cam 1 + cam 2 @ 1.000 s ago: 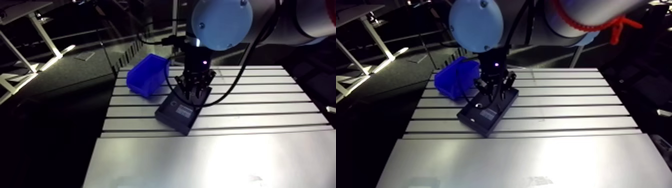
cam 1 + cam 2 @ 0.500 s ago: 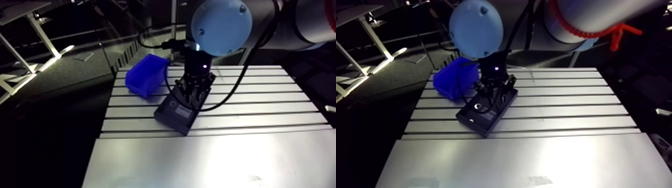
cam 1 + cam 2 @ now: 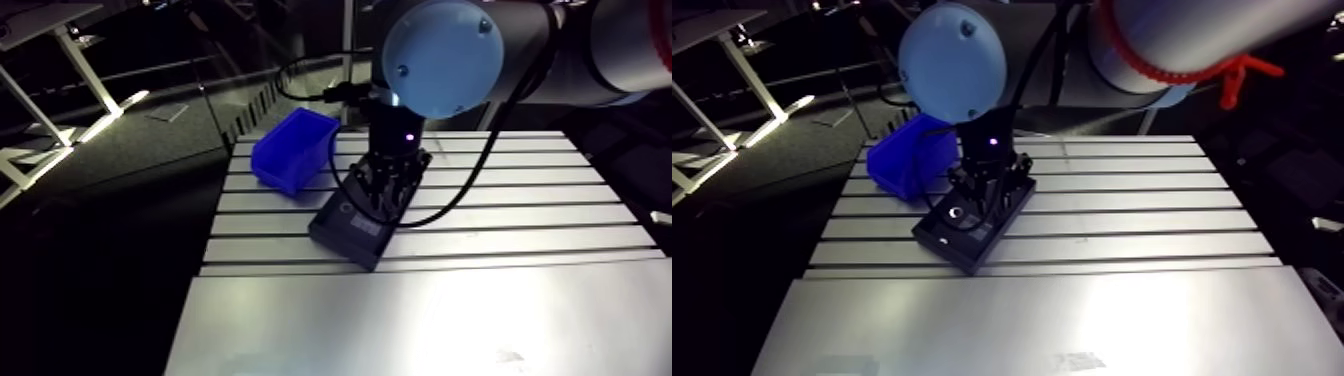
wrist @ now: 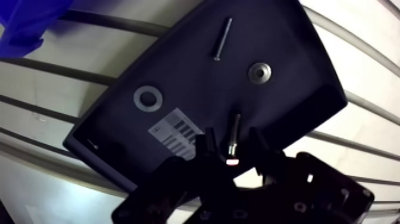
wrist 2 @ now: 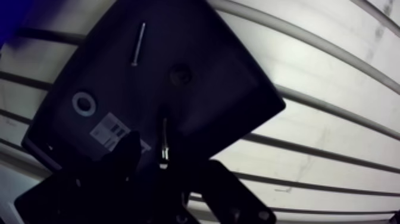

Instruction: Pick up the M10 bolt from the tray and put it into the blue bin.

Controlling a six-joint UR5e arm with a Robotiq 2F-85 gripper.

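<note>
On the tray, the hand (jaws apart) straddles a bolt.

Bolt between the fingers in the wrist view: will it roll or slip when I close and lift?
Probably rigid: the bolt is a short metal shank. It lies flat on the smooth tray, so it could roll if one finger touches first. The open gripper straddles its round, shiny shank, so it may slip or pivot unless gripped centrally.

The slotted aluminium tabletop carries two things. A black tray lies askew across its slots; a blue bin stands near it.
</note>
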